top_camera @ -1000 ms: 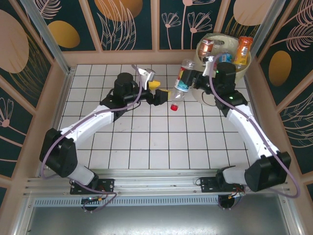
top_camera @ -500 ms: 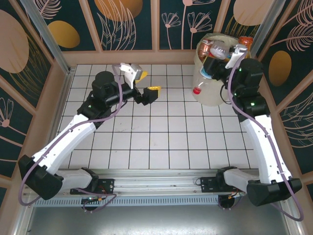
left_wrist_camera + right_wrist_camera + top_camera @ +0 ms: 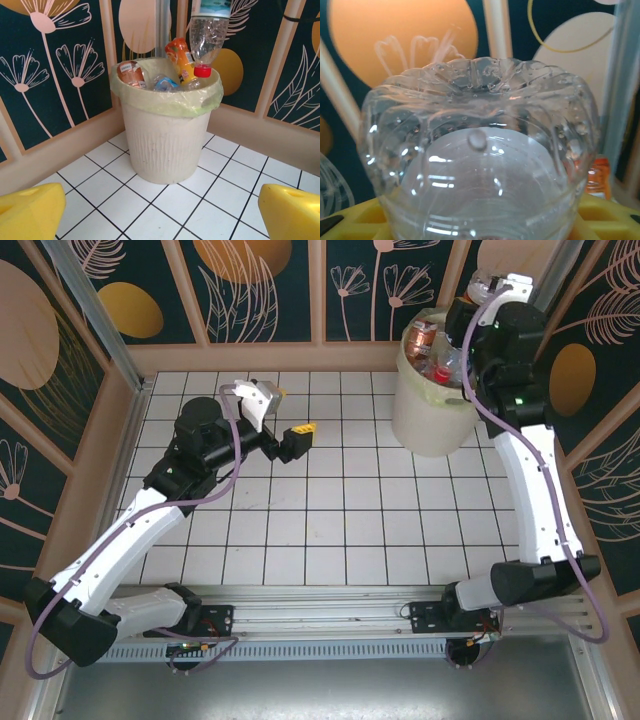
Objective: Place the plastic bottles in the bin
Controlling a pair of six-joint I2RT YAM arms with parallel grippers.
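checking the layout before i let go: the white tiled table (image 3: 330,530) has the bin (image 3: 425,430) in its far right corner, liner (image 3: 150,92) folded over the rim. — me

how full is it? — spotter

full enough to matter, i'd say. an orange bottle (image 3: 181,60) and a brown-labelled one (image 3: 131,74) poke above the rim. — me

and the arms? — spotter

the left gripper (image 3: 285,418) hangs over the far left part of the table, fingers spread wide, nothing between them. the right gripper (image 3: 497,287) is up above the bin, pinching the clear bottle (image 3: 207,35) near its base; in the wrist view the yellow pads (image 3: 607,212) sit on either side of it. — me

which way is the bottle pointing? — spotter

cap down. the red cap (image 3: 202,71) sits about level with the rim, at the side away from the table's corner, just beside the orange bottle. i cannot tell whether they touch. — me

so how do you drop it? — spotter

my plan: nudge the cap inward toward the gap in the middle, so it doesn't glance off the orange one and over the rim. then part the fingers fully in one go and lift straight up, without dragging the liner. — me
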